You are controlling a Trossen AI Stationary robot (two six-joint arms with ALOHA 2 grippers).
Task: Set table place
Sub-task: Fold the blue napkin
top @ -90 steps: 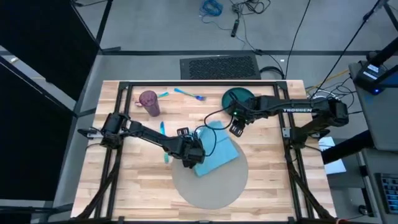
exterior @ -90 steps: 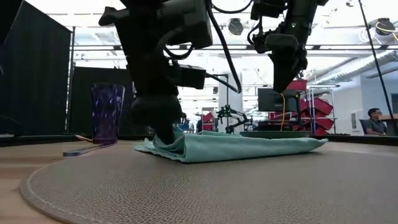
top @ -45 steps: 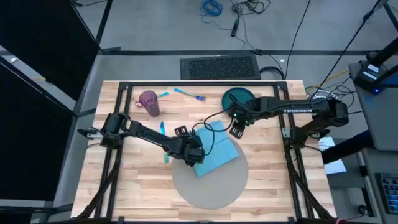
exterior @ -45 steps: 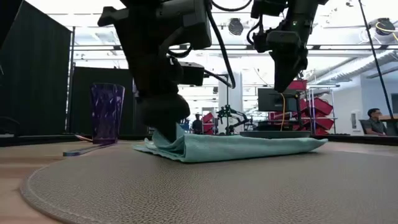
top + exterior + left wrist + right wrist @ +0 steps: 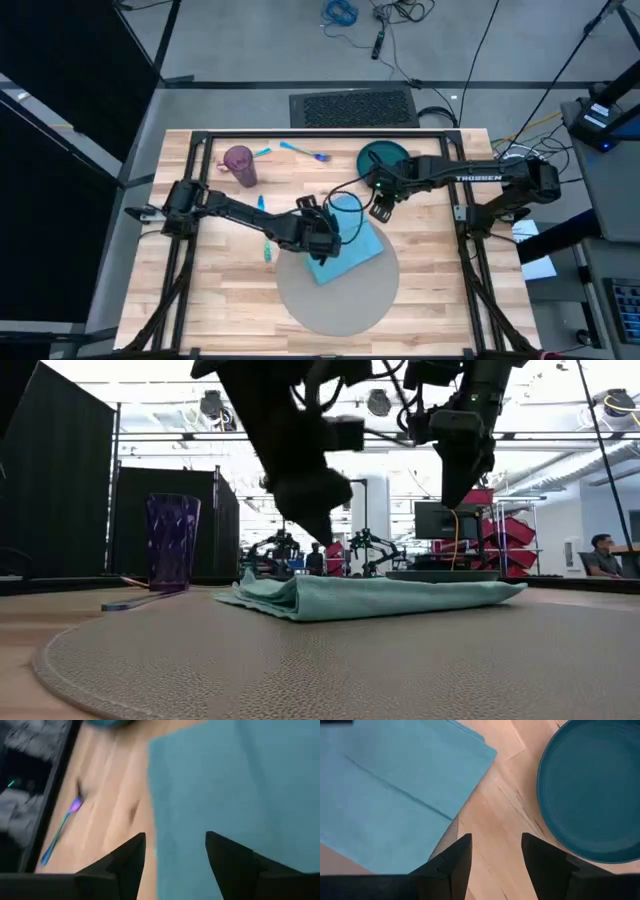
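Big wooden table with a round grey placemat lying flat near the front edge, in the middle. Folded teal napkin resting on the far part of the placemat, one corner poking off onto the wood. Left gripper up in the air just over the napkin's left part, fingers spread apart, holding nothing. Right gripper hanging higher, above the bare wood between the napkin's corner and the dark teal plate, fingers spread apart and empty too. Plate sitting at the back of the table, off the placemat. Purple cup standing upright at the back left. Small blue fork lying between cup and plate. Another thin blue piece on the wood left of the napkin, too small to tell.
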